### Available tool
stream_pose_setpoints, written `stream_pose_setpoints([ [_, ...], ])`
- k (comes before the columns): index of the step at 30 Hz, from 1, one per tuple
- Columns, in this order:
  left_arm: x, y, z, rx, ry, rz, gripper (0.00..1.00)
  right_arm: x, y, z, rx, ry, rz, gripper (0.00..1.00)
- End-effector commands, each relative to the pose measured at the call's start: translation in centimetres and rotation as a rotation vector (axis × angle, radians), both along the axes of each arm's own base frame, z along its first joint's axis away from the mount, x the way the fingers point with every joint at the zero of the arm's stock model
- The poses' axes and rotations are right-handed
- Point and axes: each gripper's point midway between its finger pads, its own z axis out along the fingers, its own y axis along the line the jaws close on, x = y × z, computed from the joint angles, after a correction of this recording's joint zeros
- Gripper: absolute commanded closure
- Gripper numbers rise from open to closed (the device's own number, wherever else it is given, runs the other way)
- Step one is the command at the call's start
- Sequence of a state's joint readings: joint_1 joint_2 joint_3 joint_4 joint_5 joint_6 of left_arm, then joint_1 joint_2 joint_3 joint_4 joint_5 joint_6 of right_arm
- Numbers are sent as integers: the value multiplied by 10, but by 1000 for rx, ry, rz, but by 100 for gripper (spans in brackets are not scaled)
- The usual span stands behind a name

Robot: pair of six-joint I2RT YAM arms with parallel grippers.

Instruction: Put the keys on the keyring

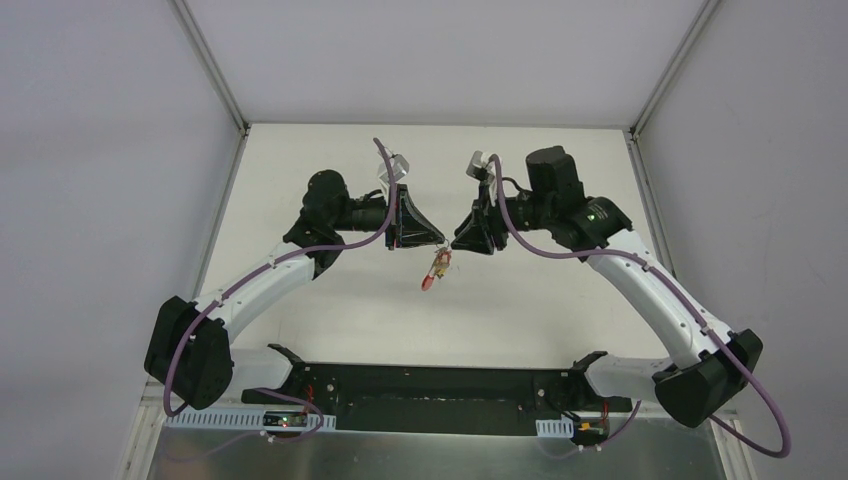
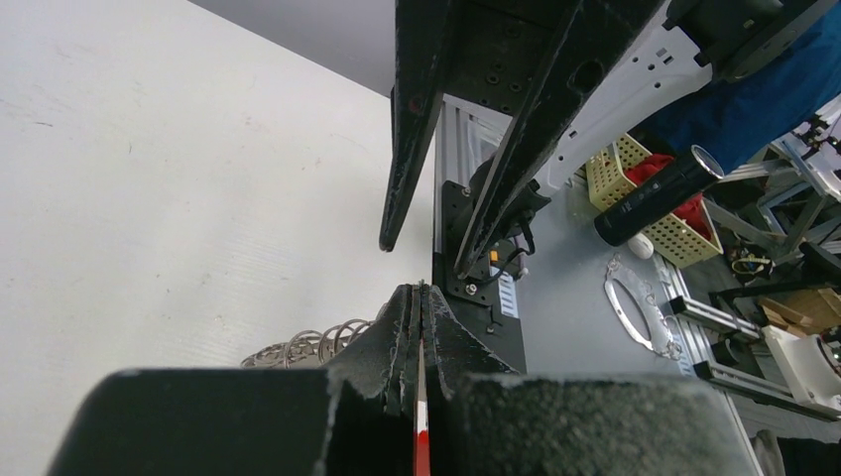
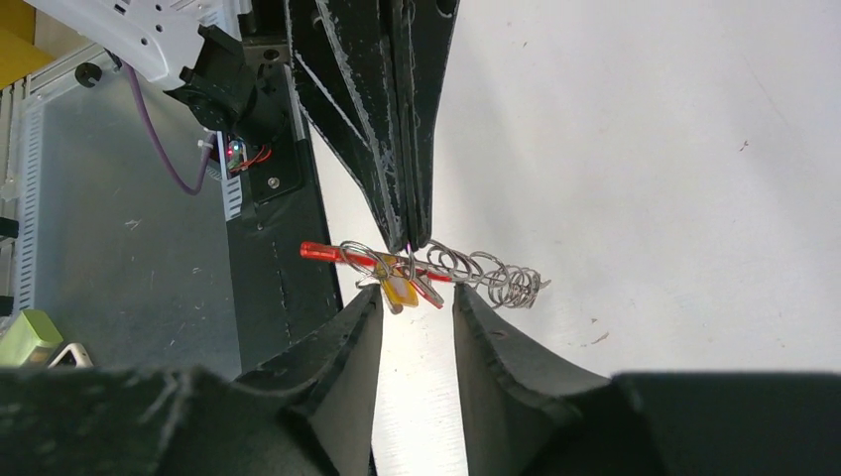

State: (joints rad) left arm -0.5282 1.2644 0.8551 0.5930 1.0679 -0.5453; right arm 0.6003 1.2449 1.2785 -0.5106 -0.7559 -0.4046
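White table point(image 1: 340, 310); left claw point(image 2: 421, 294) tight on keyring point(image 3: 335, 253); right claw point(image 3: 417, 292) part-open near keys point(image 3: 400, 290)

The left arm point(image 1: 262, 275) and right arm point(image 1: 640, 272) bend inward, tips nearly meeting. The left gripper point(image 3: 417, 238) is pinched on the keyring point(image 3: 332, 252). The right gripper point(image 3: 417, 305) faces it, jaws parted.

White table point(image 1: 540, 300) — yellow basket point(image 2: 684, 238) w/ red cloth point(image 2: 657, 169), blk tube point(image 2: 660, 193).
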Motion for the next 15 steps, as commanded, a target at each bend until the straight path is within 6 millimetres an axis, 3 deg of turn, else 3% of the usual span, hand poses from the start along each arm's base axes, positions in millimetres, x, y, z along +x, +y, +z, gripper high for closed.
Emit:
stream_pose_setpoints([
  [1,-2,1,25,-56,-77,-25,100,-7,-3,17,53,-33,29,67],
  [15,-4,1,25,-61,-72,-28,100,-2,13,6,46,5,46,76],
])
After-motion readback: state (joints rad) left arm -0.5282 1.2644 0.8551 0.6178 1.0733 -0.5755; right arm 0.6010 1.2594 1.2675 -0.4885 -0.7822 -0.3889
